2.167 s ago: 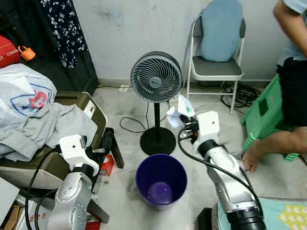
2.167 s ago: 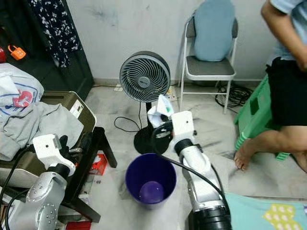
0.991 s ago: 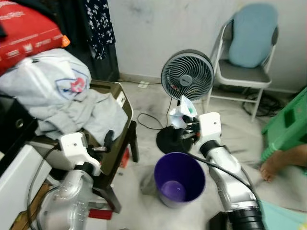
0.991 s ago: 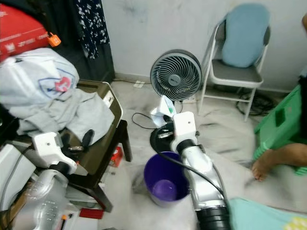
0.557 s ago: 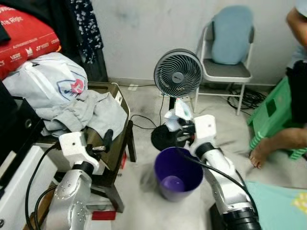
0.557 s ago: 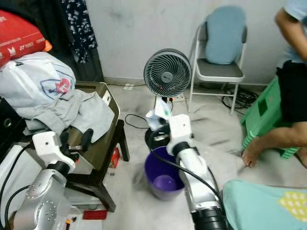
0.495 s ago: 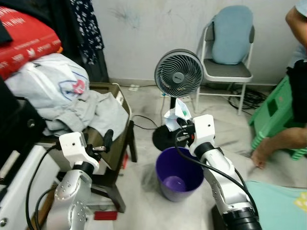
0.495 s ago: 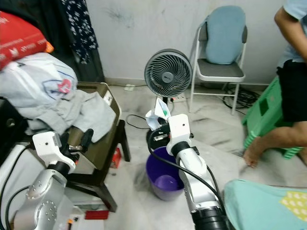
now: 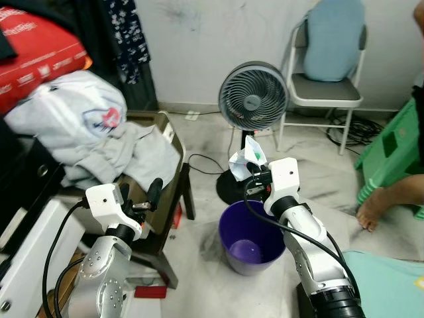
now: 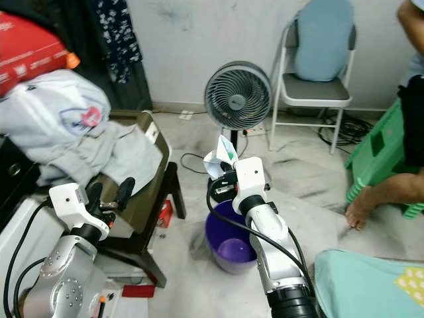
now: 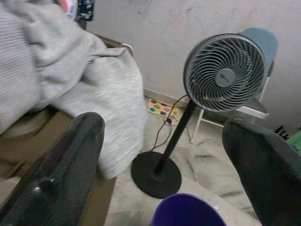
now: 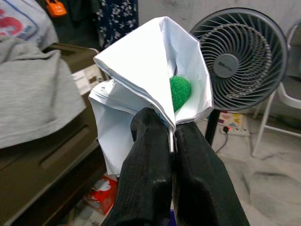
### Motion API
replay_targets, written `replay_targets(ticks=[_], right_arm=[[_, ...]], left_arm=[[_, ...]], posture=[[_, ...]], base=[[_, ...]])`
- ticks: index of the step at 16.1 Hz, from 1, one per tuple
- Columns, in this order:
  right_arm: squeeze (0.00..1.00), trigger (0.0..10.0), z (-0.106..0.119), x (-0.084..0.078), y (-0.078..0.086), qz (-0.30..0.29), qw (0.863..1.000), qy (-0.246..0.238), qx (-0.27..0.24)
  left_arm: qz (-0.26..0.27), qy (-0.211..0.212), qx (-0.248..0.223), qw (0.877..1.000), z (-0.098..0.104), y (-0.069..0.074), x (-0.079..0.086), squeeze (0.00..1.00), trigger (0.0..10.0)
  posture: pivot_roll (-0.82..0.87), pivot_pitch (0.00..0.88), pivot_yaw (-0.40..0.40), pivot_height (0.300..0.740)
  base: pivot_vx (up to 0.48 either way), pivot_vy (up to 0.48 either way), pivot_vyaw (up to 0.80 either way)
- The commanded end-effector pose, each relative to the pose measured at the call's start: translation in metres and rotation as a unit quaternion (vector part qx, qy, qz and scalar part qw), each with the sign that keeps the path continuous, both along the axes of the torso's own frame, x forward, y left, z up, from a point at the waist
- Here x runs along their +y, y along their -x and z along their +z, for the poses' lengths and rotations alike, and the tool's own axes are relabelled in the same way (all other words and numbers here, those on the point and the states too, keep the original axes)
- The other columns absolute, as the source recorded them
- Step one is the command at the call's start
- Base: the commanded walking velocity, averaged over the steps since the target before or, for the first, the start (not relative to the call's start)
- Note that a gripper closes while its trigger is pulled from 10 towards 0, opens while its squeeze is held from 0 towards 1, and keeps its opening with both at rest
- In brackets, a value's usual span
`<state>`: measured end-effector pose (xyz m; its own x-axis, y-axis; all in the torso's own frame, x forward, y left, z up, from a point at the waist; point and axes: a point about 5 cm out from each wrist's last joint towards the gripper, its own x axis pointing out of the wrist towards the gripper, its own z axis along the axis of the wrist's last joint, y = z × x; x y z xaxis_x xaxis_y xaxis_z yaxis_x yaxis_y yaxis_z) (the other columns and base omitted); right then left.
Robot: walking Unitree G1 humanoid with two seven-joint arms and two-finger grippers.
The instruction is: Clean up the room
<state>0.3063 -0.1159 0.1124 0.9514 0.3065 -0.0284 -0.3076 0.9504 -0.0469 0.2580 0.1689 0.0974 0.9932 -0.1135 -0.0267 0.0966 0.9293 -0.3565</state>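
A crumpled white paper (image 9: 247, 156) with a green blob (image 12: 180, 92) inside is pinched in my right gripper (image 12: 171, 137), which is shut on its lower edge. The paper hangs just above the far rim of the purple bin (image 9: 251, 238) standing on the floor in front of me. The bin looks empty. My left gripper (image 11: 160, 126) stands open and empty at the lower left, beside the brown seat, its fingers (image 9: 153, 190) pointing toward the fan.
A standing fan (image 9: 252, 99) is right behind the bin, with a folding chair (image 9: 328, 79) further back. Grey clothes (image 9: 112, 149) pile on a brown seat (image 9: 169, 179) at left. A green stool (image 9: 391, 149) and a person's foot (image 9: 373, 213) are at right.
The camera has swung about. Relative to the bin, my right gripper with the paper has come from behind and right of it to over its far rim. The left gripper stays open.
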Motion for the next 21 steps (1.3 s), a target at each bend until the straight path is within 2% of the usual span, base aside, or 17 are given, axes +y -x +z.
replay_targets(ticks=[1, 4, 8, 13, 15, 21], right_arm=[[0.0, 10.0, 0.0023, -0.0004, -0.002, -0.004, 1.0, -0.002, -0.001], [0.0, 10.0, 0.0018, -0.0009, -0.002, -0.005, 1.0, -0.002, 0.0], [0.0, 10.0, 0.0019, -0.0009, -0.0022, -0.002, 1.0, -0.002, -0.001], [0.0, 10.0, 0.0011, -0.0007, -0.0026, -0.003, 1.0, -0.001, 0.003], [0.0, 10.0, 0.0012, -0.001, -0.0028, -0.003, 1.0, -0.002, 0.002], [0.0, 10.0, 0.001, -0.0011, -0.0035, -0.003, 1.0, 0.0, 0.001]], left_arm=[[-0.005, 0.0, -0.012, 1.0, 0.0046, 0.0003, 0.0006, 0.0, 10.0], [-0.009, 0.004, -0.013, 1.0, 0.0045, 0.0003, 0.0003, 0.0, 10.0], [-0.013, 0.007, -0.015, 1.0, 0.0048, 0.0003, -0.0003, 0.0, 10.0], [-0.012, 0.006, -0.014, 1.0, 0.0048, 0.0002, 0.0001, 0.0, 10.0], [-0.011, 0.005, -0.011, 1.0, 0.0043, 0.0002, 0.0003, 0.0, 10.0], [-0.009, 0.005, -0.008, 1.0, 0.0031, -0.0004, 0.0006, 0.0, 10.0]], posture=[[-0.19, 0.026, 0.034, 0.74], [-0.19, 0.026, 0.034, 0.74], [-0.2, 0.029, 0.034, 0.74], [-0.19, 0.031, 0.034, 0.74], [-0.19, 0.031, 0.034, 0.74], [-0.19, 0.03, 0.034, 0.74]], base=[[0.296, 0.0, 0.0], [0.303, 0.0, 0.0], [0.356, 0.25, 0.0], [0.374, 0.268, -0.76], [0.341, 0.268, -0.27], [0.04, 0.0, 0.0]])
